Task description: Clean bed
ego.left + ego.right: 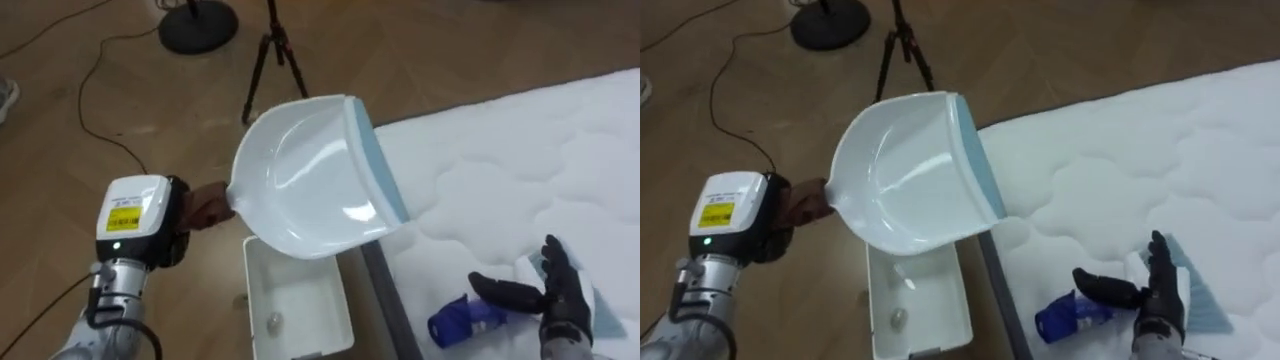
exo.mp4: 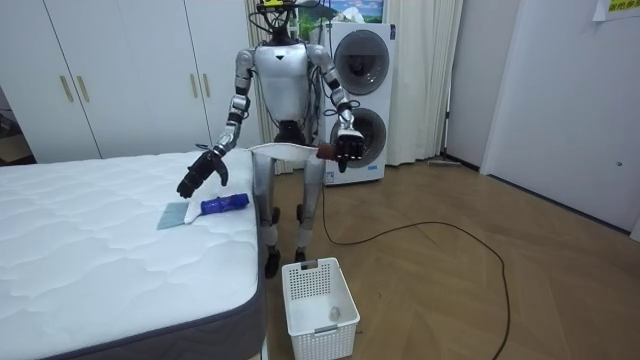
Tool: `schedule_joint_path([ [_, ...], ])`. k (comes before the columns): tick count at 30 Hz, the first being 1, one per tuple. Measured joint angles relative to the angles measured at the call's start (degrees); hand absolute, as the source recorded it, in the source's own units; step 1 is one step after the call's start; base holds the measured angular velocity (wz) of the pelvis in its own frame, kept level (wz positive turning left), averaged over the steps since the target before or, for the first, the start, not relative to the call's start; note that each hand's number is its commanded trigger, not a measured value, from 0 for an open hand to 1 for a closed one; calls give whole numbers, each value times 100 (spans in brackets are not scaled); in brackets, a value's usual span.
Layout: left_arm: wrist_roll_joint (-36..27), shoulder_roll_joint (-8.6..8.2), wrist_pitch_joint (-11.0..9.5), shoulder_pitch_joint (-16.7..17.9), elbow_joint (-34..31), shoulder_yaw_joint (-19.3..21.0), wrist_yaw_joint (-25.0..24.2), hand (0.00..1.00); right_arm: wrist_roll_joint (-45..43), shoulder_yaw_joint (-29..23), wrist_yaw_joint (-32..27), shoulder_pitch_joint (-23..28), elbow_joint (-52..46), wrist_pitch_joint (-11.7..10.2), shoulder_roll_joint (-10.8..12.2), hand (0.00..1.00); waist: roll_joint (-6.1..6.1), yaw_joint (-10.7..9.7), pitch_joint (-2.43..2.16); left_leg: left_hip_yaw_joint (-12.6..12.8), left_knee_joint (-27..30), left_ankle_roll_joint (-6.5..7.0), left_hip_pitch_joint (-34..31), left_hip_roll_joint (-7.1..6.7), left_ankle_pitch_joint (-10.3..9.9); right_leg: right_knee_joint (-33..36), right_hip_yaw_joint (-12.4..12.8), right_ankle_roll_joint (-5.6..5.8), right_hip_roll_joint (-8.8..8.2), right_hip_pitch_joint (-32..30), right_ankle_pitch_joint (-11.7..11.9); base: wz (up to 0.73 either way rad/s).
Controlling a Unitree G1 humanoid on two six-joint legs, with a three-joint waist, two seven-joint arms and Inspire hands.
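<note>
The robot stands by the edge of the bed, near its corner. The left robot hand is curled tight round the handle of a white dustpan. The dustpan is up in the air, tilted, over a white basket. The basket sits on the floor just beside the bed. A small grey bit lies in the basket. The right robot hand is spread wide over a blue brush, which lies on the bed near that edge.
</note>
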Motion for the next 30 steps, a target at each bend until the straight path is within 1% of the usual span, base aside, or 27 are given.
schedule_joint_path([
  [1,-5,-7,-13,8,-22,-4,0,100,-10,-5,1,14,-2,40,3,0,-4,-31,-1,51,-23,1,25,6,-1,0,22,1,0,-1,0,-28],
  [3,-16,-37,-56,27,-36,-6,-9,100,-27,-81,20,120,-57,96,45,0,-5,-51,-2,204,-77,9,112,24,-7,11,150,3,21,-8,1,-41],
  [5,-11,-92,-92,53,-36,30,-36,100,-106,-173,67,357,-197,101,79,0,-12,-37,-1,578,-117,42,212,88,-71,141,352,7,82,-95,10,-72],
  [6,-9,-114,-106,81,-36,58,-41,100,-144,-214,66,406,-245,101,96,0,-11,-36,0,691,-120,42,239,102,-93,208,390,7,91,-138,9,-105],
  [7,-9,-125,-125,147,-36,119,-46,100,-203,-231,61,440,-295,101,96,0,-12,-18,0,995,-123,40,281,142,-146,337,465,-1,123,-245,14,-131],
  [8,-8,-123,-125,182,-32,139,-50,100,-218,-230,55,437,-301,101,92,0,-13,25,1,1326,-125,42,325,189,-197,415,449,-32,134,-346,43,-158],
  [9,-8,-134,-137,185,-32,138,-71,100,-188,-226,56,445,-300,126,89,0,12,49,-7,1575,-129,47,352,250,-255,415,451,-44,185,-389,117,-131],
  [10,-8,-132,-153,182,-33,143,-78,100,-147,-219,56,446,-300,153,99,0,13,49,-9,1727,-150,47,360,284,-266,424,382,-68,191,-422,163,-130],
  [11,-23,-137,-194,180,-30,186,-79,100,-101,-203,56,426,-300,195,113,0,0,98,4,2067,-152,40,377,350,-314,545,14,-122,142,-446,194,-135],
  [12,-97,-180,-195,192,-26,186,-104,100,-108,-205,52,425,-298,228,111,0,-3,107,11,2371,-161,42,447,383,-363,858,-458,-136,-31,-434,67,-135],
  [13,-133,-215,-196,195,-27,189,-108,100,-113,-212,48,419,-298,226,110,0,3,114,7,2512,-162,42,477,394,-392,1024,-614,-105,-126,-411,-29,-128],
  [14,-225,-271,-233,194,-31,210,-108,100,-113,-215,45,365,-291,225,110,0,25,116,19,2825,-164,42,521,422,-447,1261,-870,-44,-304,-311,-201,-140],
  [15,-335,-297,-265,190,-33,210,-108,100,-70,-194,39,313,-291,223,114,0,43,126,25,3180,-164,24,534,472,-476,1419,-1030,11,-452,-194,-323,-149],
  [16,-391,-295,-272,190,-34,221,-107,100,-30,-179,39,271,-291,224,125,0,43,169,24,3327,-159,13,533,491,-489,1446,-1103,37,-522,-124,-373,-154],
  [17,-524,-296,-268,171,-33,265,-108,100,23,-159,18,189,-291,223,159,0,44,243,24,3601,-154,-3,509,528,-503,1378,-1150,80,-629,28,-453,-112],
  [18,-591,-298,-260,157,-33,266,-109,100,61,-130,-8,173,-290,224,163,0,41,244,21,3693,-144,-10,474,551,-508,1278,-1181,99,-666,123,-469,-117],
  [19,-682,-298,-256,127,-34,266,-110,100,116,-89,-17,162,-284,223,163,0,19,244,15,3790,-111,-19,393,573,-511,1019,-1272,145,-730,307,-493,-99],
  [20,-695,-302,-227,124,-40,267,-109,100,133,-54,-8,162,-282,223,166,0,-18,245,9,3758,-15,-43,298,575,-521,713,-1253,214,-730,362,-537,-93],
  [21,-690,-314,-214,126,-40,267,-111,100,144,-37,-8,161,-279,223,166,0,-19,246,9,3657,58,-84,240,575,-542,630,-1262,235,-732,348,-559,-91],
  [22,-683,-336,-153,139,-39,234,-133,100,146,8,-5,162,-232,224,178,0,-20,234,6,3340,228,-325,156,565,-591,593,-1220,228,-766,303,-564,-79],
  [23,-688,-350,-85,140,-37,213,-149,100,138,44,14,163,-206,236,222,0,-47,199,13,2954,369,-564,106,530,-578,591,-1090,168,-746,271,-538,-73],
  [24,-689,-356,-59,137,-37,202,-159,100,138,44,25,163,-206,237,245,0,-50,165,14,2782,398,-599,89,508,-562,591,-1084,134,-743,268,-533,-57],
  [25,-689,-360,-15,135,-37,192,-190,100,138,44,60,151,-213,237,278,0,-52,113,11,2573,397,-602,87,486,-561,592,-1083,126,-718,267,-529,-50],
  [27,-683,-361,15,141,-37,176,-311,100,138,37,68,157,-230,236,305,0,-88,57,-6,2561,393,-633,106,523,-550,569,-1099,126,-698,274,-528,-36],
  [28,-682,-363,26,150,-64,152,-387,100,141,18,69,158,-231,232,309,0,-109,-25,-26,2561,404,-641,99,568,-538,502,-1110,133,-654,293,-511,-8],
  [29,-679,-364,32,192,-136,128,-406,100,135,-13,86,157,-237,220,325,0,-146,-109,-51,2562,379,-650,102,585,-483,439,-1080,143,-616,299,-460,-5],
  [30,-681,-365,28,205,-174,80,-406,100,134,-21,111,156,-241,216,325,0,-156,-139,-57,2595,375,-637,115,621,-458,384,-1063,155,-573,318,-403,-11],
])
